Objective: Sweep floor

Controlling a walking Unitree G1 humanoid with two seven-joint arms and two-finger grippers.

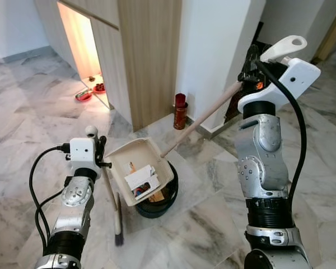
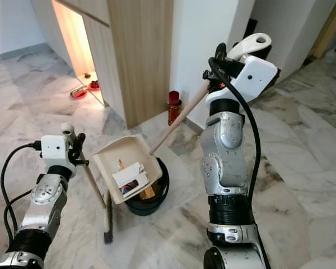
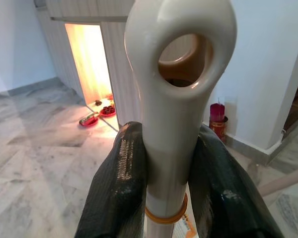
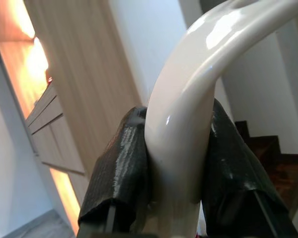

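The floor (image 1: 22, 117) around me is glossy grey-veined marble, and a tall cabinet (image 1: 148, 56) of pale wood grain stands at twelve o'clock beside a plain white wall. At the centre, one cream plastic dustpan (image 1: 140, 168) is tipped up over one round black bin (image 1: 159, 203), its boxy scoop holding scraps of paper and small coloured litter. My right gripper (image 4: 176, 163) is raised at two o'clock and clamps, with both black textured fingers (image 4: 116, 168), the smooth curved white handle end (image 1: 284, 46) of the dustpan's long wooden pole (image 1: 199, 120), which slants down toward the scoop. My left gripper (image 3: 169, 173) sits at nine o'clock, its two fingers pinched tight around the ivory looped top (image 3: 181, 54) of one broom (image 1: 113, 204), whose thin stick drops to dark bristles touching the floor just left of the bin. One red cylindrical can (image 1: 180, 111) stands by the cabinet's foot, and some red items (image 1: 89, 92) lie in the lit alcove.
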